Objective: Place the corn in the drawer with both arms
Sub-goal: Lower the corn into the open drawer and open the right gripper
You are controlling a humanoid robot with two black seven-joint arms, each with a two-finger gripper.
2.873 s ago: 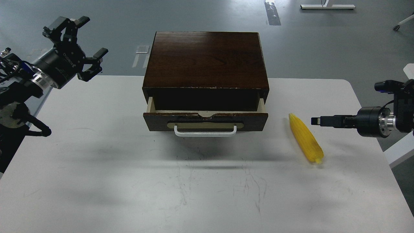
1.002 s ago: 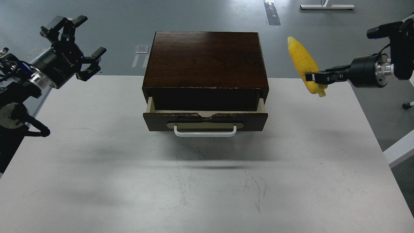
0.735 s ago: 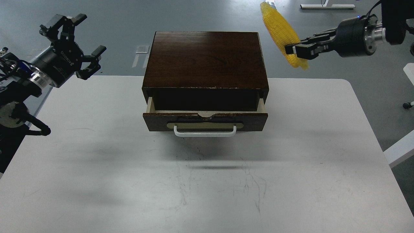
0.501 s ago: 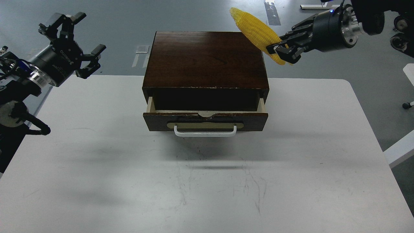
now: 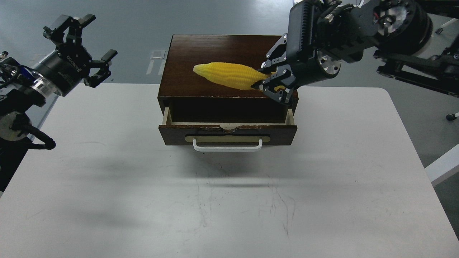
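Observation:
The yellow corn (image 5: pixel 229 75) hangs nearly level in the air in front of the dark brown box top (image 5: pixel 200 53), thin end to the left. My right gripper (image 5: pixel 274 80) is shut on its thick right end, above the box's front right corner. The drawer (image 5: pixel 227 134) is pulled out a little, with its white handle (image 5: pixel 227 146) toward me and a narrow strip of cream rim showing. My left gripper (image 5: pixel 80 46) is open and empty, raised off the table's far left corner.
The white table (image 5: pixel 229 200) stretches in front of the box. The right arm (image 5: pixel 394 28) reaches in from the upper right over the box's right side. Grey floor lies beyond the table.
My right gripper has carried the corn up off the table, then left and down to above the drawer, turning it level. The left arm has barely moved.

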